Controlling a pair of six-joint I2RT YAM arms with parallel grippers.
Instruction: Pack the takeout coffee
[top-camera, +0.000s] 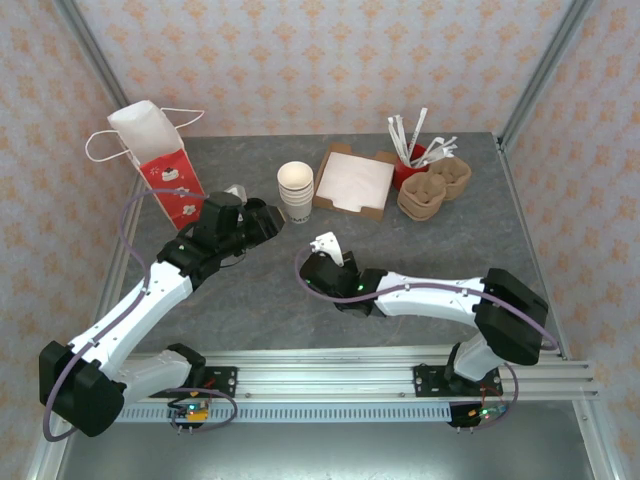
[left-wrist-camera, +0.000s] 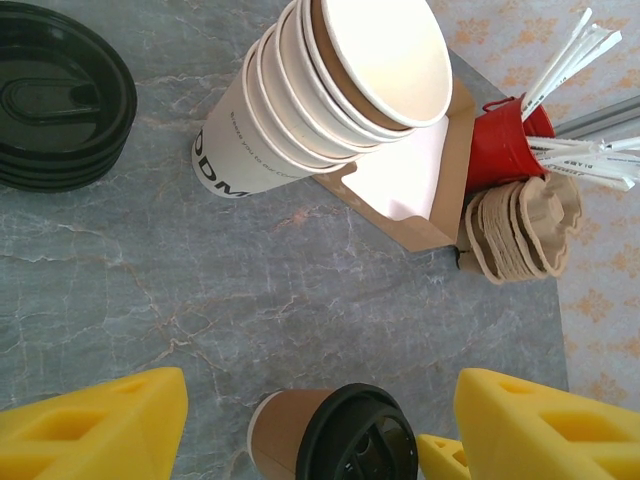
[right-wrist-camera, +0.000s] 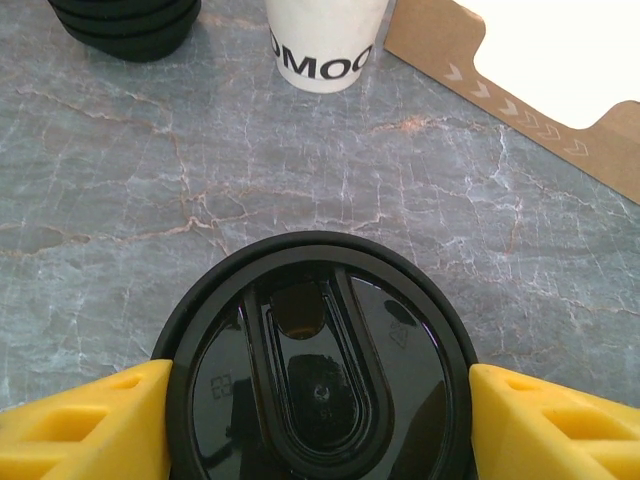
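Observation:
The takeout coffee (right-wrist-camera: 318, 340) stands upright on the grey table, a tan cup with a black lid, also seen low in the left wrist view (left-wrist-camera: 340, 440). My right gripper (right-wrist-camera: 320, 378) is open, one yellow finger close beside the lid rim on each side. In the top view the right gripper (top-camera: 322, 250) covers the cup at mid-table. One of the right gripper's fingers (left-wrist-camera: 445, 455) shows beside the lid. My left gripper (left-wrist-camera: 320, 390) is open and holds nothing, hovering just left of the cup (top-camera: 268, 218).
A red and white gift bag (top-camera: 165, 170) stands at the back left. Behind the coffee are stacked lidless cups (top-camera: 295, 190), a pile of black lids (left-wrist-camera: 60, 95), a napkin box (top-camera: 352, 182), a red stirrer holder (top-camera: 410, 160) and pulp carriers (top-camera: 432, 188).

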